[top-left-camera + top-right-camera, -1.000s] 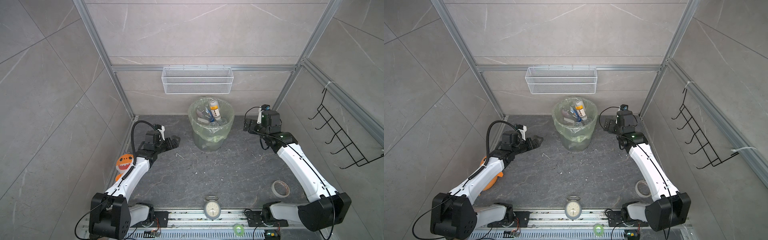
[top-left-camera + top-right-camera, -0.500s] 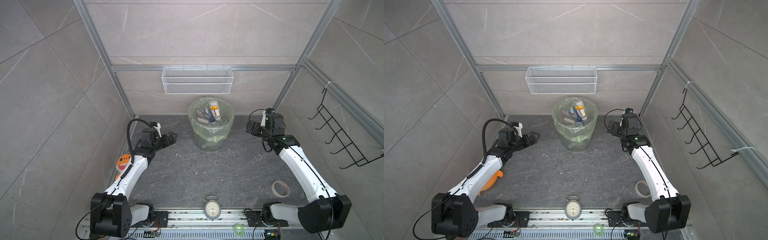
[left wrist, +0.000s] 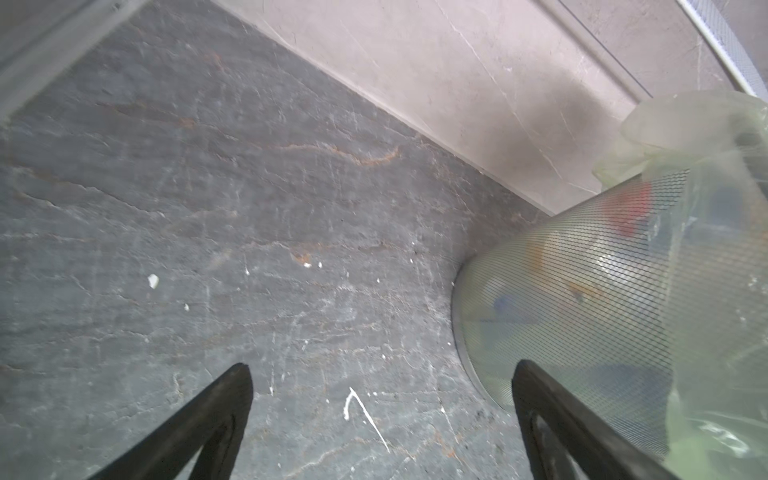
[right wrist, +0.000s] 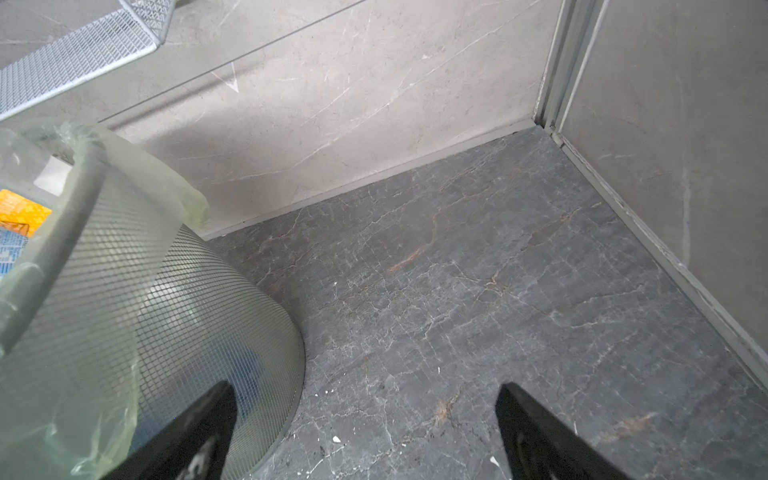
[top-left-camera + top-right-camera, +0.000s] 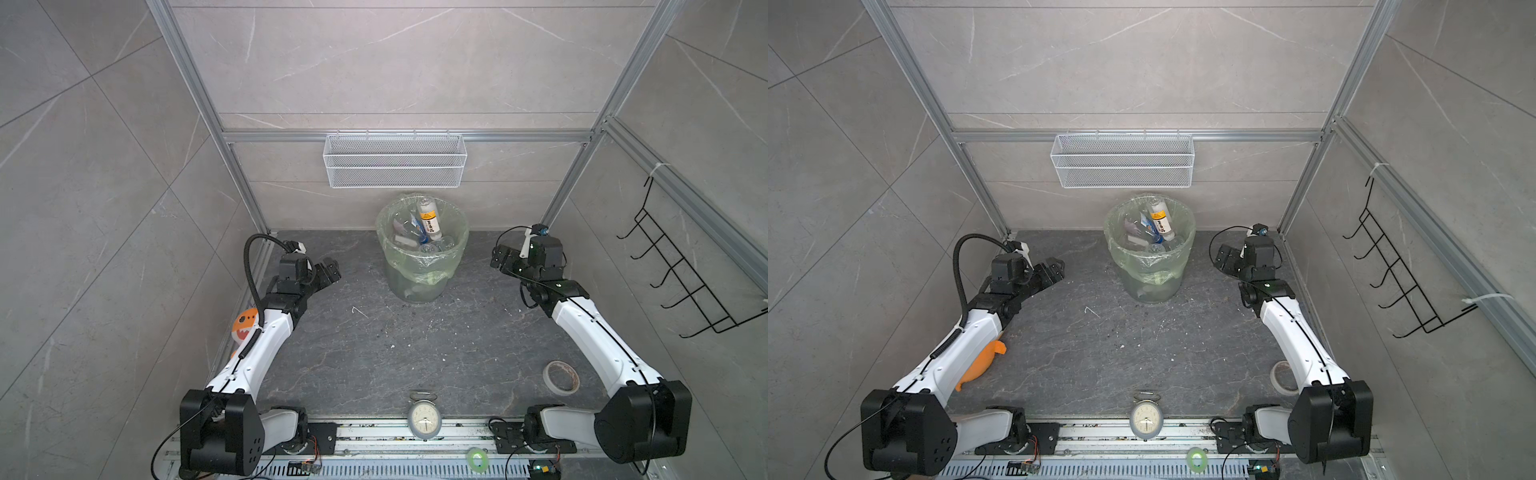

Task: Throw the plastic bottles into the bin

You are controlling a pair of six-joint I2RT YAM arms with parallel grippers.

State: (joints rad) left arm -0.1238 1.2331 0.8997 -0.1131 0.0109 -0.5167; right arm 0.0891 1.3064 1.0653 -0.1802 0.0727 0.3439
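Note:
The bin (image 5: pixel 419 286) (image 5: pixel 1152 286) stands at the back middle of the floor, lined with a light-green bag. Several plastic bottles (image 5: pixel 429 218) (image 5: pixel 1160 220) lie inside it, one white with a yellow label on top. I see no bottle on the floor. My left gripper (image 5: pixel 330 268) (image 5: pixel 1054 268) hovers left of the bin, open and empty. My right gripper (image 5: pixel 498 257) (image 5: pixel 1223 257) hovers right of it, open and empty. The left wrist view shows the left gripper (image 3: pixel 382 368) over bare floor beside the bin's mesh wall (image 3: pixel 582 299). The right gripper (image 4: pixel 365 387) sits likewise beside the bin (image 4: pixel 187 299).
A white wire basket (image 5: pixel 395 160) hangs on the back wall above the bin. An orange plush shark (image 5: pixel 245 326) lies under my left arm. A grey alarm clock (image 5: pixel 424 419) stands front middle, a tape roll (image 5: pixel 561 376) front right. A black hook rack (image 5: pixel 681 274) hangs on the right wall.
My left gripper has drawn back to the left, away from the bin. The right wrist has shifted slightly right and lower. Both grippers stayed open and empty.

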